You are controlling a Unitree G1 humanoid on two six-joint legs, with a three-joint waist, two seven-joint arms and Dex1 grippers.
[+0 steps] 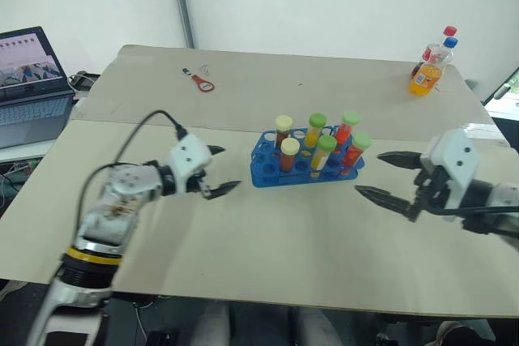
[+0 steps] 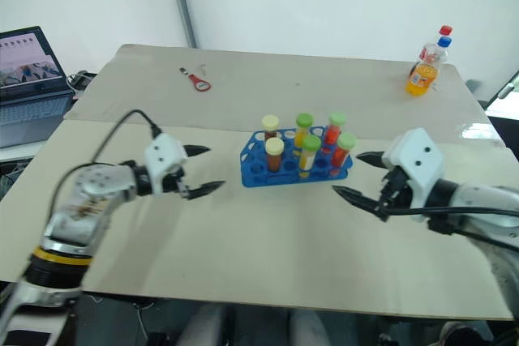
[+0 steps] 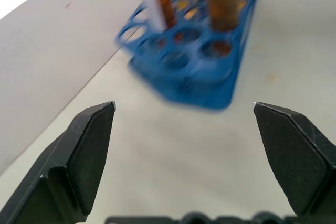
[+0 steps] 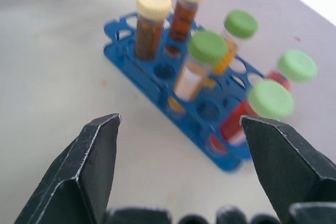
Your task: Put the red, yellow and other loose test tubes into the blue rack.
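Note:
The blue rack (image 1: 263,169) stands mid-table, holding several capped tubes upright. Two brown tubes with pale-yellow caps (image 1: 289,147) stand at its left end. Yellow tubes with green caps (image 1: 327,143) fill the middle, and orange-red tubes with green caps (image 1: 361,142) are at its right end. My left gripper (image 1: 230,168) hangs open just left of the rack, pointing at it, with nothing between its fingers. To the rack's right, my right gripper (image 1: 369,173) is also open and empty, aimed at it. The right wrist view looks onto the rack (image 4: 122,51) and the caps (image 4: 208,46) from close by.
An orange soda bottle (image 1: 425,76) stands at the far right of the table with a red-capped bottle behind it. A small red-handled tool (image 1: 201,82) lies at the far left of the table. A laptop (image 1: 29,79) sits off the table's left side.

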